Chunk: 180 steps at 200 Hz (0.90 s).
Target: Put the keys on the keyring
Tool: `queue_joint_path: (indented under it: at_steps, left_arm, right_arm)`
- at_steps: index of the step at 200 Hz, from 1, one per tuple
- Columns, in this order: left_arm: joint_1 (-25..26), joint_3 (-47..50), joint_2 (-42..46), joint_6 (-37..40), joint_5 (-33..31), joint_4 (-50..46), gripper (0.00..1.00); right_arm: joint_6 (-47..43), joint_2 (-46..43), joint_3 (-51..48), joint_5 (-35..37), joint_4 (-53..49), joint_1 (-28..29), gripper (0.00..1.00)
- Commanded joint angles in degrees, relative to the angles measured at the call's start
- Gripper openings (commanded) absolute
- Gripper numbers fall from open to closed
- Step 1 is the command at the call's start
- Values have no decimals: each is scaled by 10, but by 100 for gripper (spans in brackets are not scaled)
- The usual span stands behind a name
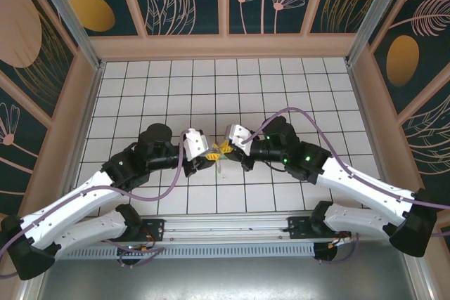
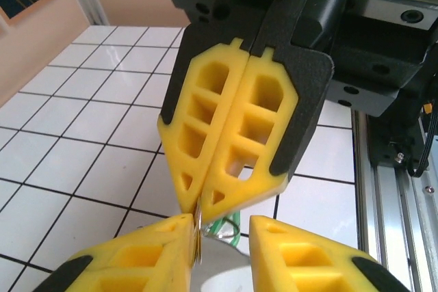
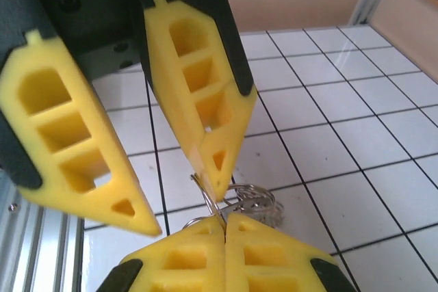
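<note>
Left gripper [image 2: 220,223]: fingers apart, clamping nothing, tips nose to nose with the right gripper [image 3: 224,219], and a thin wire ring [image 3: 212,203] lies against one left fingertip. The keys [image 2: 231,226] show as a small green bit just under the right gripper's tips, low in the gap between the left fingers; cannot tell what it touches. Right gripper: fingers pressed together, pinching that wire ring at the very tips, with a cluster of silvery rings [image 3: 259,200] just to the right of those tips, over the white tiled table [image 1: 281,89].
</note>
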<state>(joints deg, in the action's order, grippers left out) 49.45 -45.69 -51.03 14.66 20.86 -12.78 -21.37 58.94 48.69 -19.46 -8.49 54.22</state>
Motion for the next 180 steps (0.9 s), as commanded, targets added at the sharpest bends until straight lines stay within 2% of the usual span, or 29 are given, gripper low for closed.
queue_joint_path:
  at_steps: [1, 59, 125, 160, 180]
  left_arm:
    - [1, -17, 3, 12, 1, -17, 24]
    - [1, -28, -5, 21, 1, -30, 21]
    - [1, -19, -29, 21, 19, 1, 20]
    - [1, -19, -33, 21, 27, 8, 12]
    - [1, -14, -31, 20, 29, 16, 0]
  right_arm:
    - [-27, -2, 25, 9, -32, -1, 0]
    - [-46, 7, 33, -24, -51, 0, 0]
    - [-44, -2, 30, -46, -40, 2, 0]
    - [-44, -3, 28, -48, -35, 2, 0]
    - [-43, -7, 25, -49, -30, 2, 0]
